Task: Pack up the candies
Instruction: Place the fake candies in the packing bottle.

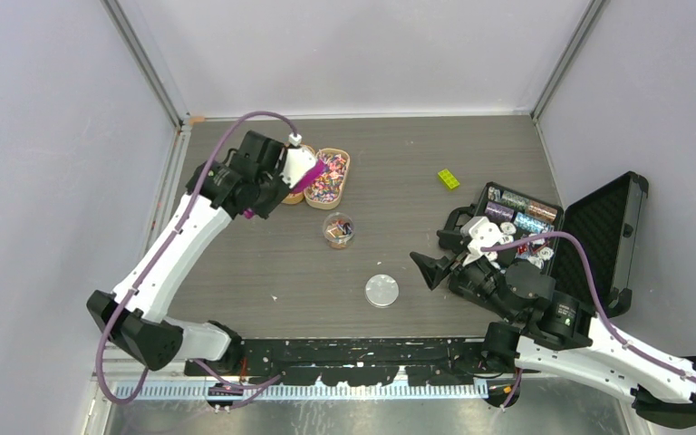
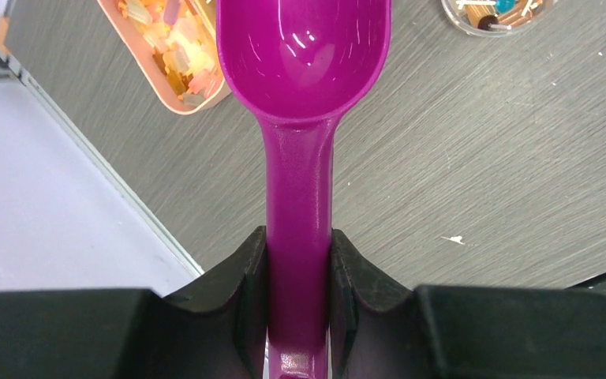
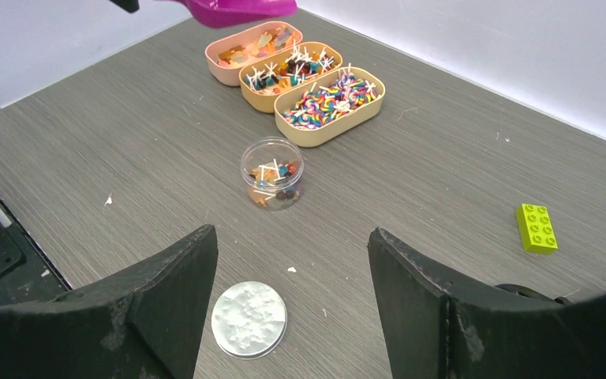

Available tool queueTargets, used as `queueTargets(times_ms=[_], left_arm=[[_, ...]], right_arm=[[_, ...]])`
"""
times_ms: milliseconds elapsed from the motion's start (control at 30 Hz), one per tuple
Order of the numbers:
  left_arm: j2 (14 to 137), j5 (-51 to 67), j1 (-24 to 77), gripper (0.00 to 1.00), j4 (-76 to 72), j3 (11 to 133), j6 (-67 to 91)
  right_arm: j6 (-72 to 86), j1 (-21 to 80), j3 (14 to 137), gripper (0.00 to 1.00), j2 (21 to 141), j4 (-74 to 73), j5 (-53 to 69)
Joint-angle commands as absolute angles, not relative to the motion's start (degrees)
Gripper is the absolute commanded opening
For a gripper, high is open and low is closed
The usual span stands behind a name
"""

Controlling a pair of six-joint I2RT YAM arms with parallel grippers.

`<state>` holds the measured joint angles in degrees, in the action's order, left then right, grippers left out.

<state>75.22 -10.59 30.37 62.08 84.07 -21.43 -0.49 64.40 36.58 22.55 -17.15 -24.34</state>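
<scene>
Three oval trays of candies stand at the back left: orange ones in the pink tray [image 3: 252,43], mixed ones in the middle tray [image 3: 288,71], and swirled pink, blue and white ones in the tan tray [image 3: 331,99]. A clear round jar [image 3: 272,174] in front of them holds a few candies. Its lid [image 3: 248,318] lies flat nearer the arms. My left gripper [image 2: 299,245] is shut on the handle of a magenta scoop [image 2: 304,71], whose empty bowl hovers beside the pink tray [image 2: 166,63]. My right gripper [image 3: 292,237] stands open and empty above the table, near the lid.
A yellow-green toy brick [image 3: 536,227] lies at the back right. An open black case [image 1: 517,222] of poker chips sits behind the right arm, with its lid [image 1: 612,236] folded out to the right. The table's left edge [image 2: 87,158] runs close to the scoop.
</scene>
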Motion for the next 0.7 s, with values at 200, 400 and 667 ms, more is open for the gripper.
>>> queueTargets(times_ms=[200, 400, 667], left_arm=[[87.37, -11.37, 25.57, 0.00, 78.66, 99.28, -11.40], [93.06, -11.17, 23.24, 0.00, 83.17, 101.77, -10.18], [99.30, -13.40, 21.71, 0.00, 85.13, 105.31, -10.05]], right_arm=[[-1.93, 64.84, 37.78, 0.75, 23.22, -15.09, -24.35], [-2.00, 64.78, 37.76, 0.75, 22.69, -16.37, -24.24], [-2.96, 64.79, 37.80, 0.74, 23.09, -16.44, -24.50]])
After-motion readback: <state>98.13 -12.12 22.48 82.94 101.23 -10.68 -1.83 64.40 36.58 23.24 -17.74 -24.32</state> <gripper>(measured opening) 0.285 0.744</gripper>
